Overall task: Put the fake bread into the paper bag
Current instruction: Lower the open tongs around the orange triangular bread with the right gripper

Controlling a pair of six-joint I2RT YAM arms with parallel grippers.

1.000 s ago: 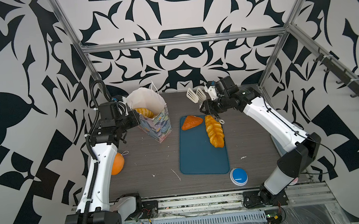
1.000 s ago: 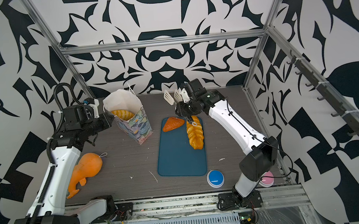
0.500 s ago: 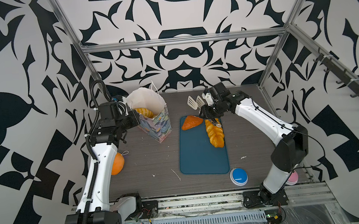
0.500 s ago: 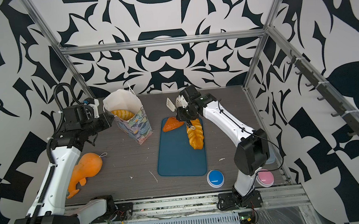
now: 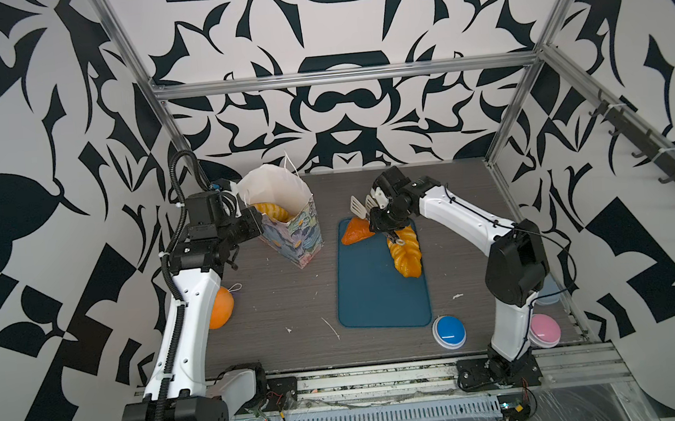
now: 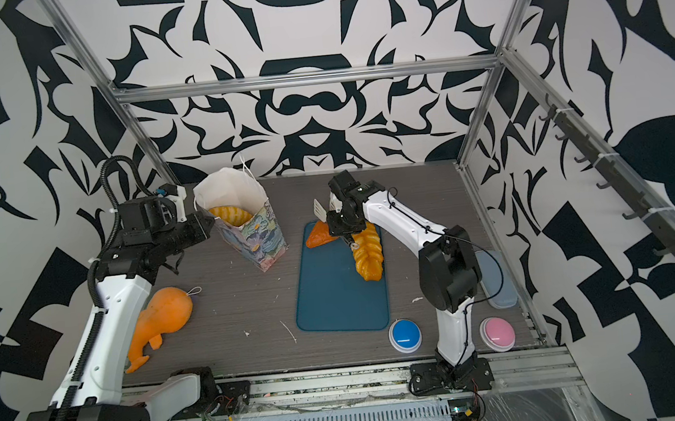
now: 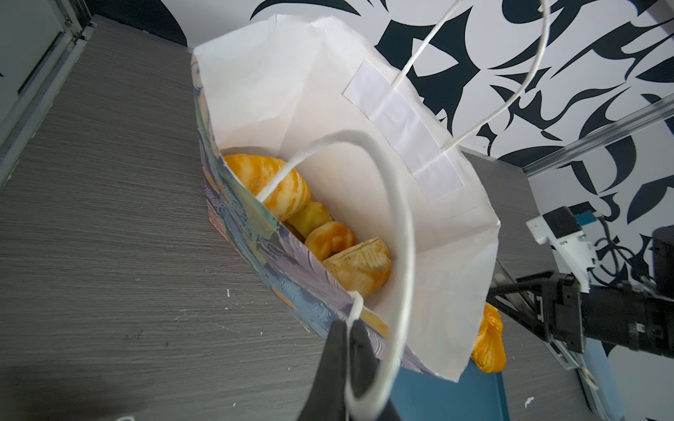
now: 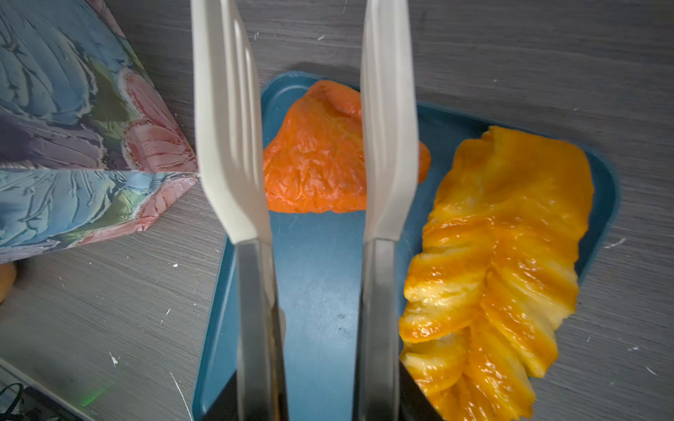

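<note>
**Left gripper (image 7: 345,340) pins the paper bag (image 5: 297,240); tongs (image 8: 227,145) straddle the orange triangle (image 8: 313,160)**

Pinched tight on the bag's string handle, near the rim, the left gripper keeps the mouth open. Several pieces of the fake bread (image 7: 288,189) already lie inside. Over the blue tray (image 5: 377,299), the right gripper (image 5: 386,217) clasps the tongs, white blades apart on either side of the triangle. The braided loaf (image 8: 503,255) lies just beside. This looks like the pick-up step. Next the blades must squeeze the triangle, lift it and carry it to the bag.
</note>
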